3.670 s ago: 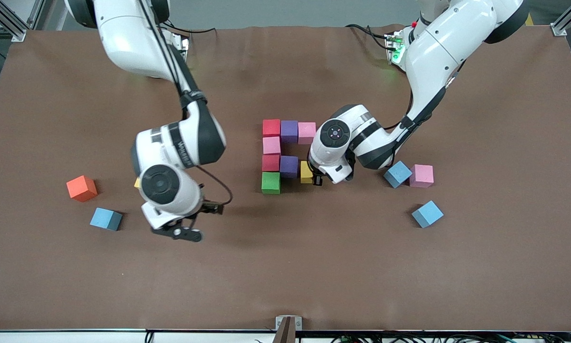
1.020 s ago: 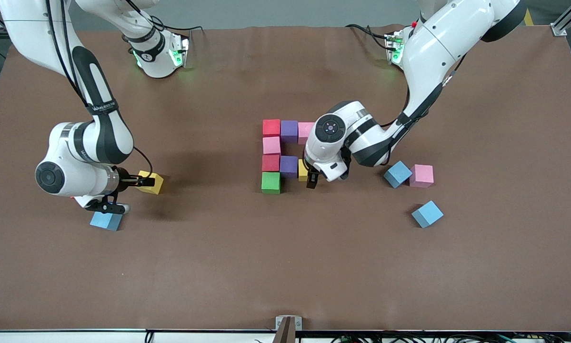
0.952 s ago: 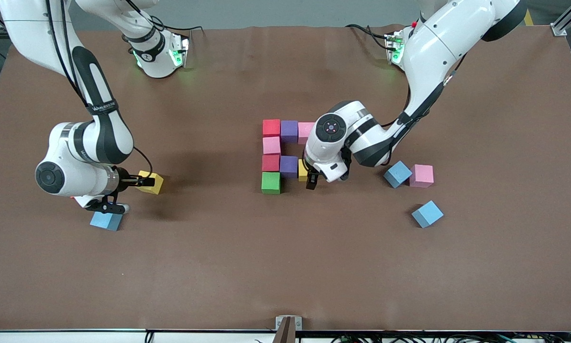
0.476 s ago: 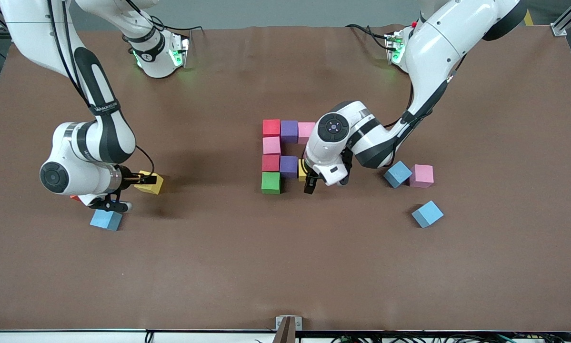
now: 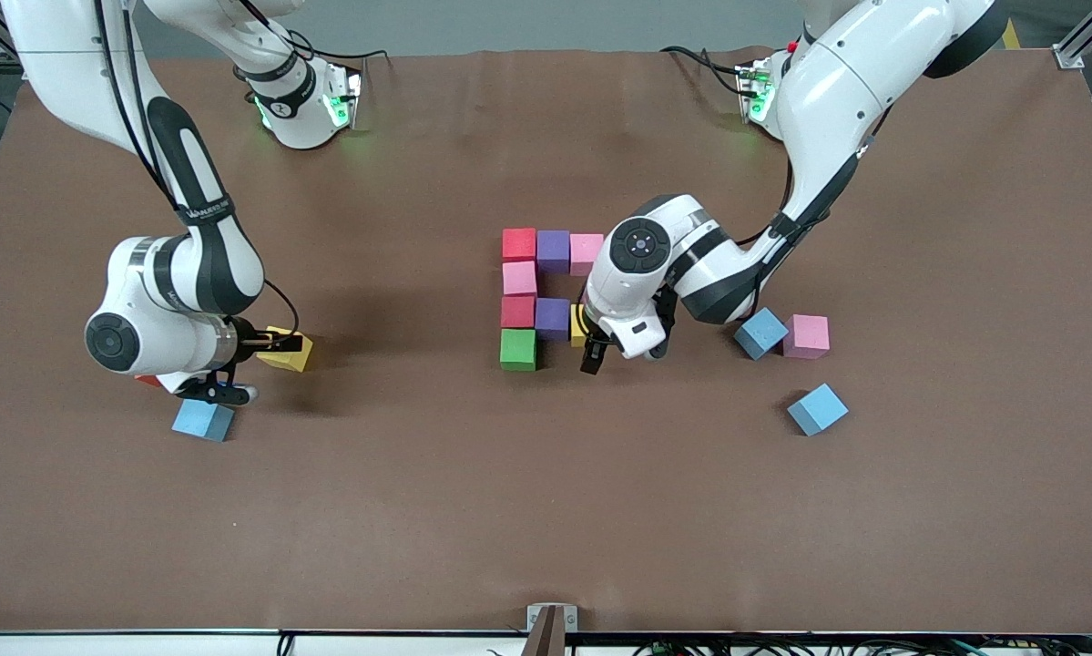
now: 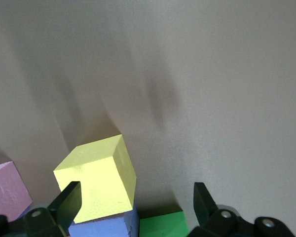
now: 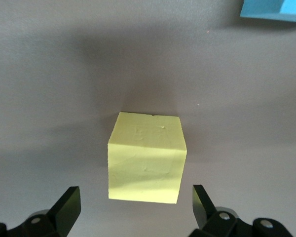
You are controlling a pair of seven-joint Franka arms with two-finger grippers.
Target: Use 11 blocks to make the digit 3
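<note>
Eight blocks sit together mid-table: red [image 5: 519, 244], purple [image 5: 553, 251], pink [image 5: 587, 253], pink [image 5: 519, 278], red [image 5: 517, 312], purple [image 5: 552, 318], green [image 5: 517, 349], and a yellow block [image 5: 578, 326] [image 6: 96, 180] half hidden under the left wrist. My left gripper [image 5: 591, 353] [image 6: 135, 195] is open just above that yellow block, which lies by one finger, not gripped. My right gripper [image 5: 252, 369] [image 7: 135, 195] is open and low, with a second yellow block [image 5: 288, 352] [image 7: 147, 163] just ahead of its fingertips. A light blue block [image 5: 202, 420] lies beside it.
Toward the left arm's end lie a light blue block [image 5: 761, 333] touching a pink block [image 5: 806, 335], and another light blue block [image 5: 817, 409] nearer the camera. A sliver of the orange cube [image 5: 147, 379] peeks from under the right wrist.
The right gripper has crept toward the loose yellow block. The left gripper has drawn back a little from the placed yellow block, toward the camera. No block has moved.
</note>
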